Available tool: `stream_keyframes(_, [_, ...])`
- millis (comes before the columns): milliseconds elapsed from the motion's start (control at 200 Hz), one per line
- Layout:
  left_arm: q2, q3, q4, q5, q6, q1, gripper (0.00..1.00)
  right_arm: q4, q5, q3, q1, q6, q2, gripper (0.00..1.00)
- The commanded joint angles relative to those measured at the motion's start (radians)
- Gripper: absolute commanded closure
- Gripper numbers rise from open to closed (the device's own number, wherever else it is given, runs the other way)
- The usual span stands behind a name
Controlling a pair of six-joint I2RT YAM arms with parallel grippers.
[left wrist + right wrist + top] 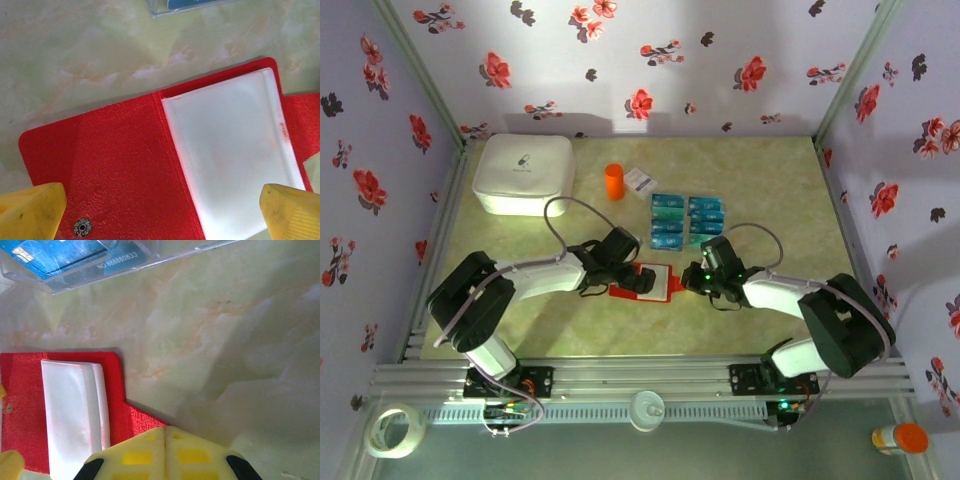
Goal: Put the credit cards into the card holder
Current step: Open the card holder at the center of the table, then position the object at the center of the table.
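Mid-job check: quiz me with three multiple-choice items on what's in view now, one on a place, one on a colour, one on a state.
1. The card holder lies: A between the left tool and right tool; B in the far left corner; C against the right wall.
2. The cylinder is: A green; B orange; C black.
3. The left tool is: A shut on the holder; B shut, empty; C open.
Answers: 1 A, the top view shows a tool at each end of it. 2 B, plainly orange from above. 3 C, its yellow fingertips stand wide apart over the holder.
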Motion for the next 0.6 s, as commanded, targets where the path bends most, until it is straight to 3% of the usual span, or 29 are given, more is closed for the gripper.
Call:
stream_keyframes(0, [0.025, -0.019, -0.011, -0.048, 0.036, -0.012, 0.0, -0.065, -0.022, 0.04, -0.005, -0.031, -0.037, 0.92])
stream_keyframes(250, [0.017, -0.046, 0.003, -0.069, -0.01, -0.028, 0.0, -0.102, -0.028, 0.108, 0.009, -0.036, -0.054, 0.92])
stream_keyframes(595, [0.009, -0.07, 0.036, -0.088, -0.031, -0.029, 0.0, -0.102, -0.015, 0.234, 0.074, -0.042, 0.1, 0.94])
